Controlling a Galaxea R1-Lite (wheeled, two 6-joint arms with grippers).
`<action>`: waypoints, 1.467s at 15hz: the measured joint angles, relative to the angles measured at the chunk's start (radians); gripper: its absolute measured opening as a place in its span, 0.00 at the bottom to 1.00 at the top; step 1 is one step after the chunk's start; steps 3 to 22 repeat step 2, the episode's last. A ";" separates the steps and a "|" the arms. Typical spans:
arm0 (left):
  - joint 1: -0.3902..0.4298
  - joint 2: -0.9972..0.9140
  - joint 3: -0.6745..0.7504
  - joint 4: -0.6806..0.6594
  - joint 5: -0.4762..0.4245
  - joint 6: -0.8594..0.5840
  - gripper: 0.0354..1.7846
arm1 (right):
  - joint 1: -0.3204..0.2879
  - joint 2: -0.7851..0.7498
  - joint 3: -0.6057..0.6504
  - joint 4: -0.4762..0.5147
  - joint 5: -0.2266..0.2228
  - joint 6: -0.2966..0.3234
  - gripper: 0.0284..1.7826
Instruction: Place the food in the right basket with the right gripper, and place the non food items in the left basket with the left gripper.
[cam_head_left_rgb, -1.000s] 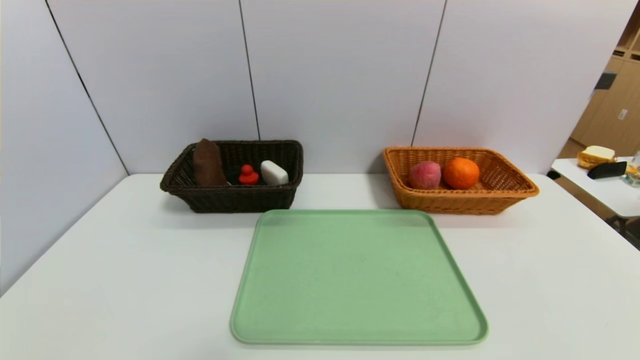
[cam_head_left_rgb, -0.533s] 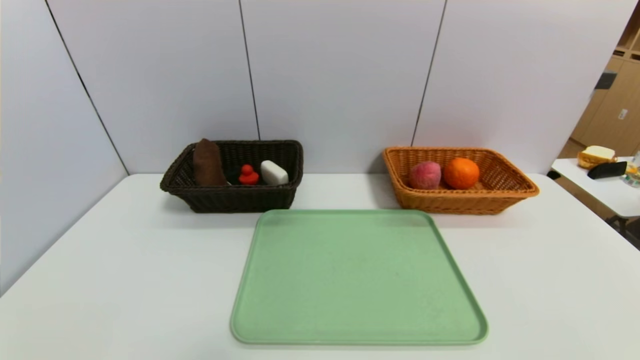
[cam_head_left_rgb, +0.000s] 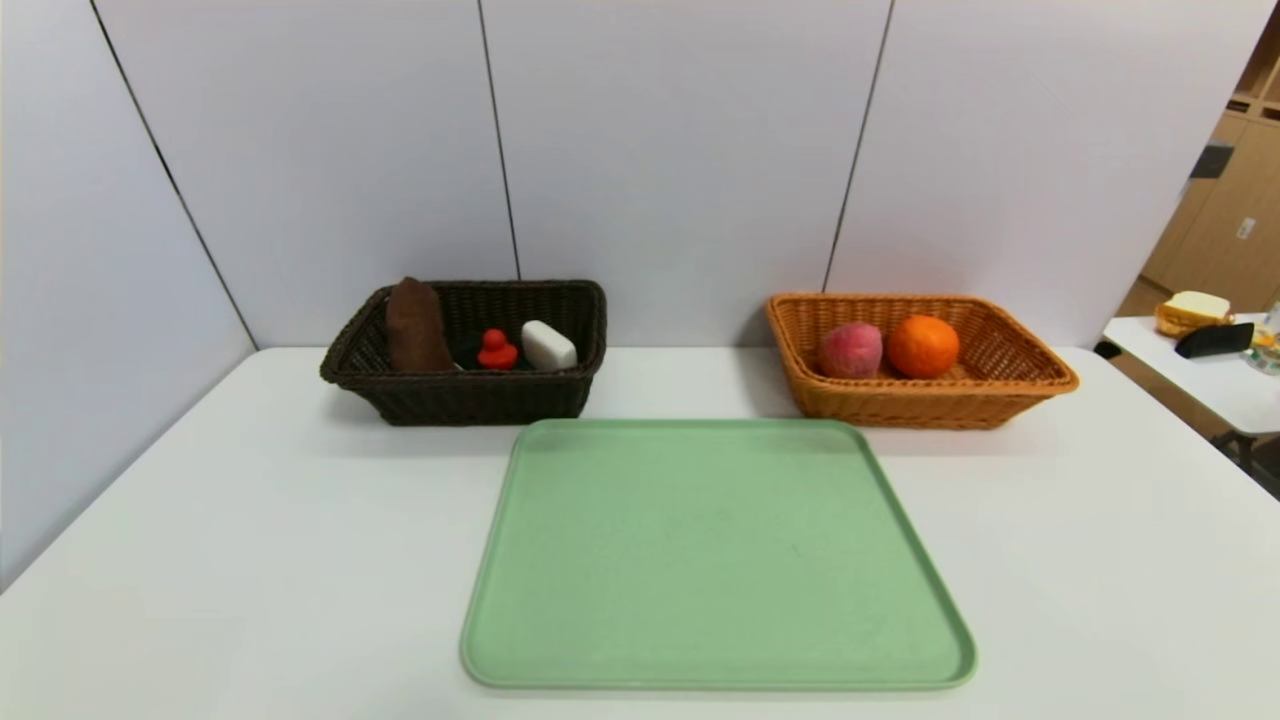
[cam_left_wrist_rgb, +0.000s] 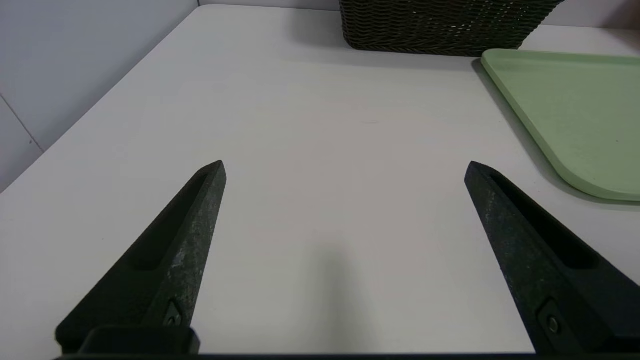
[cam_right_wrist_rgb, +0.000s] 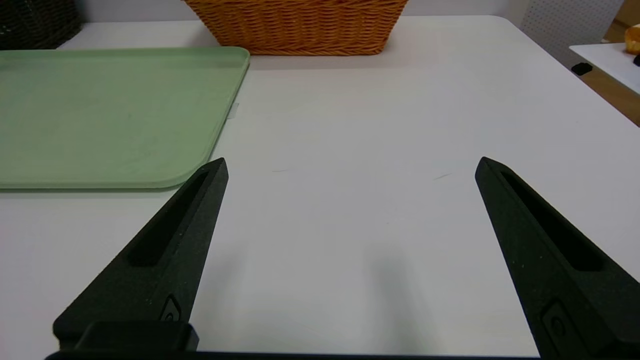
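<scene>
The dark left basket (cam_head_left_rgb: 470, 395) holds a brown object (cam_head_left_rgb: 415, 327), a red toy (cam_head_left_rgb: 496, 351) and a white block (cam_head_left_rgb: 548, 346). The orange right basket (cam_head_left_rgb: 1010, 385) holds a pink fruit (cam_head_left_rgb: 850, 350) and an orange (cam_head_left_rgb: 922, 346). Neither arm shows in the head view. My left gripper (cam_left_wrist_rgb: 345, 167) hovers open over bare table near the front left, the dark basket (cam_left_wrist_rgb: 440, 25) far ahead. My right gripper (cam_right_wrist_rgb: 351, 165) hovers open over bare table at the front right, the orange basket (cam_right_wrist_rgb: 300, 27) ahead. Nothing lies between either pair of fingers.
A green tray (cam_head_left_rgb: 715, 560) lies bare in the middle of the white table (cam_head_left_rgb: 250, 540); its edge (cam_left_wrist_rgb: 565, 100) shows beside the left gripper and its corner (cam_right_wrist_rgb: 110, 115) beside the right. Grey wall panels stand behind. A side table (cam_head_left_rgb: 1200, 380) with items is at far right.
</scene>
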 joint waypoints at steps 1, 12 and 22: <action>0.000 0.000 0.000 0.000 0.000 0.000 0.94 | 0.000 0.000 0.002 -0.009 0.000 0.001 0.96; 0.000 0.000 0.000 0.000 0.000 0.000 0.94 | 0.000 0.000 0.004 -0.017 0.000 0.001 0.96; 0.000 0.000 0.000 0.000 0.000 0.000 0.94 | 0.000 0.000 0.004 -0.017 0.000 0.001 0.96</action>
